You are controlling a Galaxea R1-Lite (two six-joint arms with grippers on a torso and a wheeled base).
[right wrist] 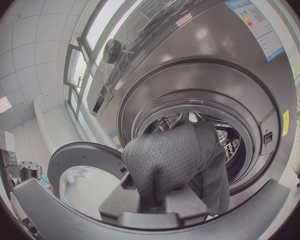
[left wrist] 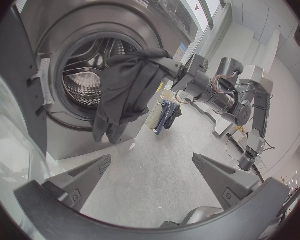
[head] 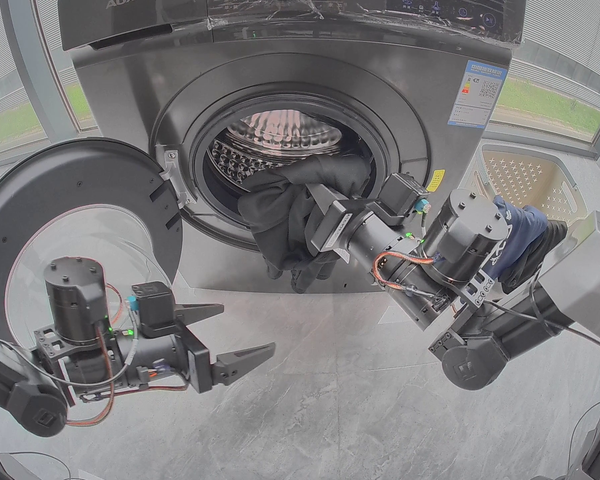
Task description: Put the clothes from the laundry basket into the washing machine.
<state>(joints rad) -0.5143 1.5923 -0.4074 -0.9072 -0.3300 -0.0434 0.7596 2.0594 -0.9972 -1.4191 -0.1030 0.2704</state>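
We see the right gripper [right wrist: 152,197] clenched on a dark grey knitted garment [head: 280,215], held at the round mouth of the grey front-loading washing machine [head: 413,81], the cloth's lower folds hanging below the rim. The left gripper [head: 247,329] hangs low over the grey tiled floor [head: 313,395], fingers spread wide, near the machine's open round door [head: 80,188]. A blue garment [head: 520,231] drapes over the beige perforated laundry basket [head: 533,175] beside the machine.

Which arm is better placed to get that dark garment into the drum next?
Right. The right gripper holds the dark garment at the drum opening; the left gripper, jaws open, hangs low by the door.
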